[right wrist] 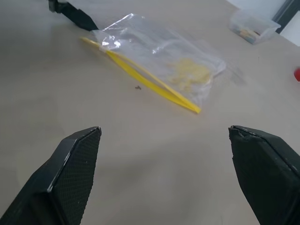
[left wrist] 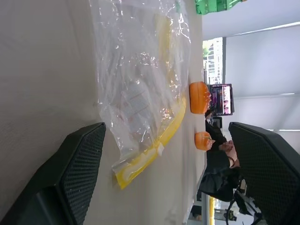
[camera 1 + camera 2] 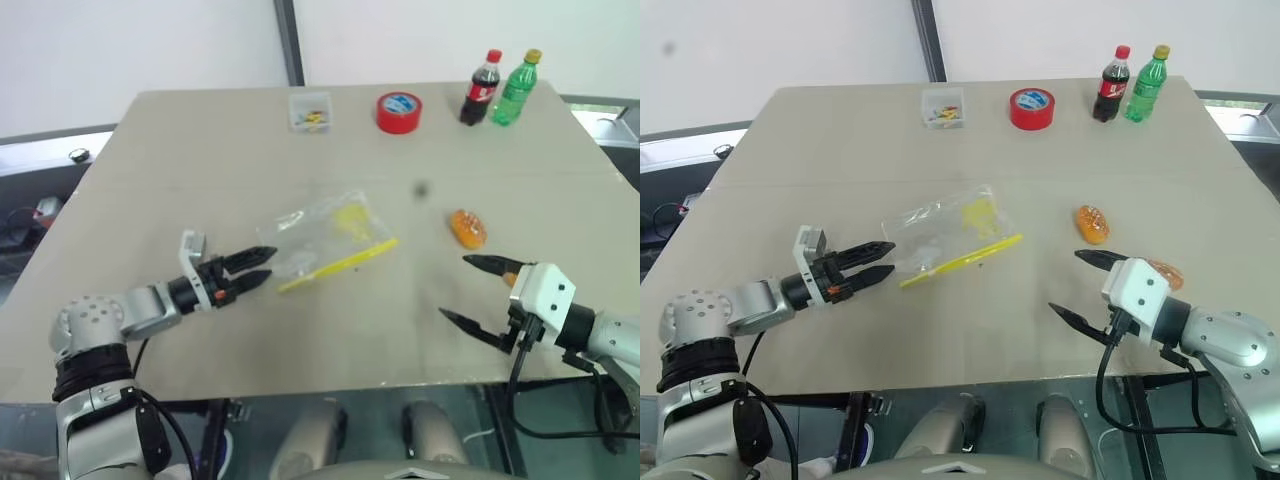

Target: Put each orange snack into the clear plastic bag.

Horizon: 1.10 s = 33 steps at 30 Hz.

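The clear plastic bag [image 3: 325,235] lies flat mid-table, its yellow closure strip [image 3: 340,263] along the near side. My left gripper [image 3: 268,265] is open just left of the bag, fingers pointing at its corner and apart from it; the left wrist view has the bag [image 2: 140,84] between and beyond the fingers. One orange snack [image 3: 467,228] rests to the right of the bag. A second orange snack [image 3: 1165,272] lies nearer the table's front edge, partly behind my right gripper [image 3: 1065,282], which hovers open and empty, pointing toward the bag [image 1: 159,61].
Along the table's far edge stand a small clear box [image 3: 310,110], a red tape roll [image 3: 399,111], a cola bottle [image 3: 481,88] and a green bottle [image 3: 516,88]. The table's front edge [image 3: 330,385] runs just below both grippers.
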Each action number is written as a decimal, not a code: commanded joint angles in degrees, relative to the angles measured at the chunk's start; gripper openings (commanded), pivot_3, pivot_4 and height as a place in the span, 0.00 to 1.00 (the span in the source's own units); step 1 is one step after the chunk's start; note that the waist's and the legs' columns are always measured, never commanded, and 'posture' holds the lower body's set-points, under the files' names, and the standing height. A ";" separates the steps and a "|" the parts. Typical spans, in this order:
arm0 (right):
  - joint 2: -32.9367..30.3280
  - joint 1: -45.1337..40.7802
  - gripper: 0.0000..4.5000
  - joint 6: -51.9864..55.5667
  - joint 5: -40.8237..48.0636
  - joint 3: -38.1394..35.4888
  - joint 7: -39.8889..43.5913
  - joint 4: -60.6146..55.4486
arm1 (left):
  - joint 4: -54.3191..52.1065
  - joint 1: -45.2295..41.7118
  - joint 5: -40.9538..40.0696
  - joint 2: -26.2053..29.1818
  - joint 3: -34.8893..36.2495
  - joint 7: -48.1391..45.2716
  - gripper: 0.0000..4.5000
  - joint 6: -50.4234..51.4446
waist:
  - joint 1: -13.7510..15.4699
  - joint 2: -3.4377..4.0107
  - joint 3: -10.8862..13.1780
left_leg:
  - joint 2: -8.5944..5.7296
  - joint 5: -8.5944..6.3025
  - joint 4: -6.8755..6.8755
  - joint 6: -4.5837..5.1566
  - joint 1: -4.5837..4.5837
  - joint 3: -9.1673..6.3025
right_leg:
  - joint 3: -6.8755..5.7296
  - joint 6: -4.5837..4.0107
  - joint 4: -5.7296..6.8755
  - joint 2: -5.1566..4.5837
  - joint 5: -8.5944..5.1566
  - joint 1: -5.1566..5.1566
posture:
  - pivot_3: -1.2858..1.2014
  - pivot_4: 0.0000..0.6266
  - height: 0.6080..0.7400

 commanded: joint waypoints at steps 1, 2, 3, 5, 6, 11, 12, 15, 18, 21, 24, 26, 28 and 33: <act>0.28 0.56 1.00 -0.74 -0.02 -1.01 -0.91 -2.97 | 1.48 2.54 -3.24 2.79 1.42 4.49 0.99 4.91 | -0.55 -0.01 -0.01 | 0.01 -0.01 0.00 -0.02 0.00 0.01 | 0.01 0.00 0.00 0.01 0.00 -0.01 | 0.52 0.24 1.00; 0.47 0.61 1.00 -0.80 -0.05 -0.98 -1.14 -3.11 | 1.21 3.04 -4.21 3.46 0.80 5.41 0.99 4.91 | -0.82 -0.02 -0.01 | 0.01 -0.01 0.00 -0.02 0.00 0.01 | 0.02 0.00 0.00 0.01 0.00 -0.01 | 0.52 0.24 1.00; 0.63 0.55 1.00 -0.82 -0.13 -0.80 -1.35 -3.20 | 1.86 3.11 -5.47 3.69 0.71 7.00 0.99 4.91 | -0.90 -0.02 -0.02 | 0.01 -0.02 0.00 -0.02 0.00 0.01 | 0.02 0.00 0.00 0.00 0.00 -0.01 | 0.52 0.24 1.00; 0.98 0.13 1.00 -0.91 -0.59 0.04 -1.80 -3.20 | 2.23 3.39 -8.04 4.79 -1.32 8.34 0.99 4.91 | -0.88 -0.04 -0.03 | 0.01 -0.02 0.00 -0.03 0.01 0.01 | 0.02 0.00 0.01 -0.01 0.00 -0.01 | 0.52 0.24 1.00; 1.09 -0.05 1.00 -0.89 -0.74 0.35 -1.99 -3.29 | 2.91 2.93 -9.09 4.83 -1.73 9.25 0.99 4.91 | -0.85 -0.05 -0.04 | 0.01 -0.02 0.00 -0.03 0.01 0.00 | 0.01 0.00 0.02 -0.01 0.00 -0.01 | 0.52 0.24 1.00; 1.51 -0.27 1.00 -0.95 -1.67 1.02 -2.90 -3.86 | 8.63 -3.71 -5.71 0.12 0.47 17.83 0.99 4.73 | 0.20 -0.02 -0.10 | -0.03 -0.02 0.03 -0.02 0.03 -0.02 | -0.01 0.00 0.07 -0.01 0.00 0.01 | 0.52 0.24 1.00; 1.45 -0.29 1.00 -1.14 -2.23 1.01 -3.12 -3.94 | 9.00 -4.66 -4.79 -1.25 0.69 19.34 0.99 4.72 | 0.55 -0.03 -0.13 | -0.05 -0.02 0.05 -0.03 0.04 -0.02 | -0.01 0.00 0.10 -0.01 0.00 0.01 | 0.52 0.24 1.00; 2.05 -0.37 1.00 -0.86 -2.89 0.56 -4.46 -4.27 | 10.47 -7.50 -2.38 -5.92 0.95 23.13 0.99 2.83 | 1.15 -0.03 -0.34 | -0.09 -0.01 0.10 -0.04 0.04 -0.04 | -0.02 0.00 0.16 -0.05 0.00 0.04 | 0.52 0.24 1.00; 2.28 -0.36 1.00 -0.47 -3.28 0.67 -5.31 -4.70 | 12.55 -9.88 -0.23 -9.01 0.53 23.33 0.99 2.17 | 1.98 0.04 -0.55 | -0.14 -0.01 0.19 -0.05 0.10 -0.05 | -0.03 0.02 0.21 -0.08 0.00 0.13 | 0.52 0.24 1.00; 2.30 -0.82 1.00 0.07 -3.39 0.93 -5.90 -4.95 | 15.28 -12.22 1.80 -11.38 -1.47 19.79 0.99 1.60 | 2.21 0.05 -0.72 | -0.18 0.00 0.22 -0.06 0.15 -0.11 | -0.09 0.03 0.21 -0.08 -0.01 0.23 | 0.52 0.24 1.00; 2.14 -1.54 1.00 0.11 -4.44 1.63 -6.53 -4.93 | 15.84 -13.06 3.21 -12.97 -4.27 11.98 0.99 0.38 | 2.18 0.07 -0.73 | -0.23 0.00 0.23 -0.06 0.15 -0.12 | -0.11 0.03 0.21 -0.11 -0.01 0.24 | 0.52 0.24 1.00; 2.48 -1.95 1.00 0.47 -4.51 1.96 -7.06 -5.06 | 16.33 -12.63 4.99 -13.16 -6.25 6.96 0.99 -1.54 | 2.10 0.08 -0.73 | -0.25 0.01 0.23 -0.07 0.14 -0.11 | -0.10 0.03 0.20 -0.12 -0.02 0.23 | 0.52 0.24 1.00; 2.74 -2.13 1.00 0.63 -4.58 2.21 -7.45 -5.10 | 17.51 -12.85 7.24 -13.81 -8.03 3.64 0.99 -3.99 | 2.02 0.09 -0.74 | -0.26 0.01 0.22 -0.07 0.13 -0.12 | -0.10 0.03 0.19 -0.12 -0.02 0.23 | 0.52 0.24 1.00; 3.36 -3.07 1.00 0.89 -5.26 3.20 -8.14 -4.85 | 22.15 -17.17 8.94 -16.97 -5.47 3.55 0.70 -7.35 | 2.16 0.19 -0.79 | -0.27 0.01 0.23 -0.06 0.13 -0.22 | -0.19 0.05 0.19 -0.15 -0.03 0.27 | 0.52 0.24 1.00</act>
